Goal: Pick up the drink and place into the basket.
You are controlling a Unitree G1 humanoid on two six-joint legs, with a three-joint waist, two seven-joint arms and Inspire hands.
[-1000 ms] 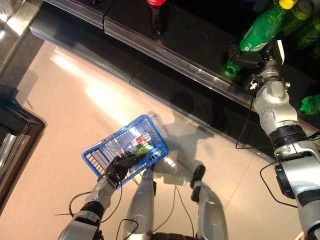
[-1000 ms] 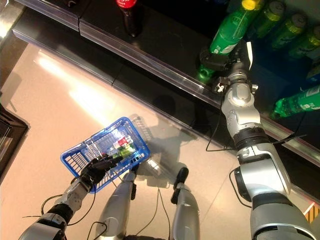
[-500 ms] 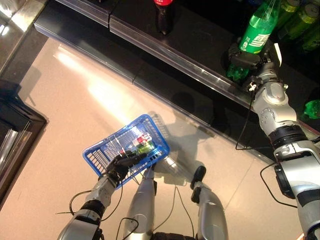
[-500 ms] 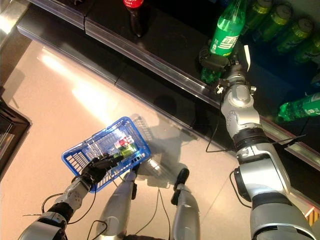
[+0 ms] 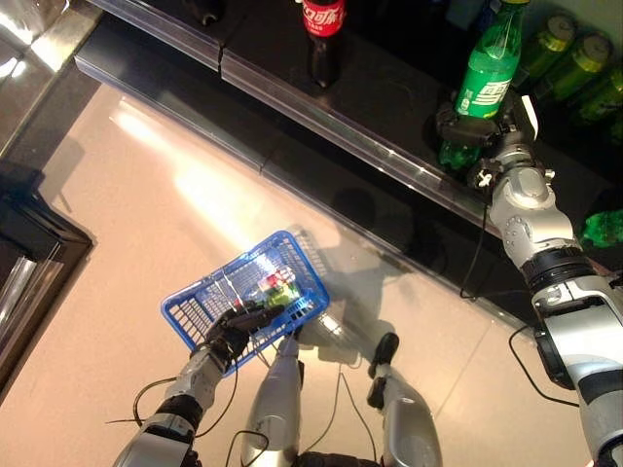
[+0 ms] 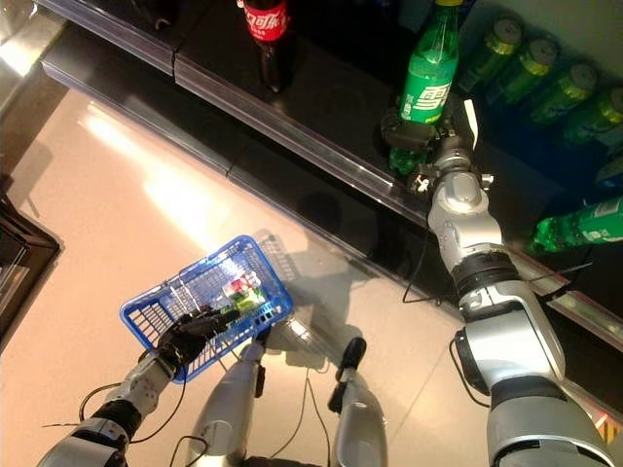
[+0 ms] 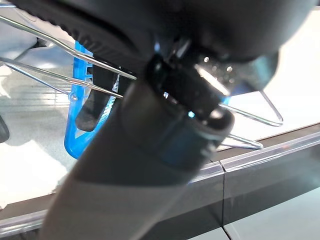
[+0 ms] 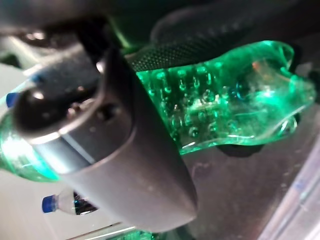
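A green drink bottle (image 5: 486, 85) with a yellow cap stands upright on the dark shelf (image 5: 380, 92) at the upper right. My right hand (image 5: 474, 127) is shut round its lower part; the right wrist view shows its fingers curled on the green bottle (image 8: 235, 105). My left hand (image 5: 232, 328) is shut on the thin wire handles (image 7: 60, 80) of the blue basket (image 5: 200, 306), which hangs low at the left above the floor. Small red and green items (image 5: 278, 287) lie in the basket.
A dark cola bottle (image 5: 322, 34) with a red label stands on the shelf further left. Green cans (image 6: 545, 73) stand behind the held bottle, and a green bottle (image 6: 584, 224) lies on its side at the right. A clear rail (image 5: 321, 112) edges the shelf front. A dark cabinet (image 5: 29, 253) stands at the left.
The green bottle has been tipped from leaning to upright in my right hand. The whole picture has shifted a little downward. The basket has stayed where it was.
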